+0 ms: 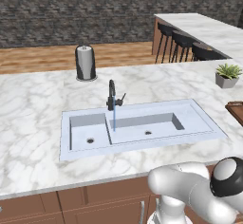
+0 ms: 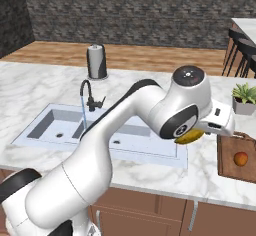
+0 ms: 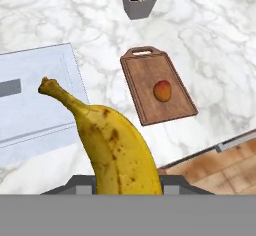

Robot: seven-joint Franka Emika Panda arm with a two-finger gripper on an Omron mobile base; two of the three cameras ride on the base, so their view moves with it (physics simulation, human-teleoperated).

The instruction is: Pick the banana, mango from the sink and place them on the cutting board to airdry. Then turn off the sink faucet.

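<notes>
The curved yellow banana (image 3: 117, 147) with brown speckles and a dark stem tip is held in the pincer (image 3: 127, 182), which is closed on the fruit's thick lower end; in the hand view the fruit rises from between the finger tips and its stem points up and away. In the right base view the banana (image 2: 190, 137) is seen under the white hand, above the white marble worktop (image 2: 150, 172) between the pale blue-white rectangular double-basin sink (image 2: 60, 125) and the dark brown wooden cutting board (image 2: 235, 172) with a raised rim and a handle slot. The small round orange-red mango (image 2: 241, 158) is lying on the cutting board, near its middle, well apart from the sink. The board is placed on the worktop to the right of the sink, and a grey square pot with a green spiky plant (image 2: 244, 99) stands beyond the board. The slim dark metal sink faucet (image 1: 112, 95) with a small side lever stands at the back edge of the sink, and a thin blue water stream (image 1: 114, 118) is falling from it into the basin. A dark cylindrical paper-towel holder (image 1: 85, 62) stands on the worktop behind the sink.
</notes>
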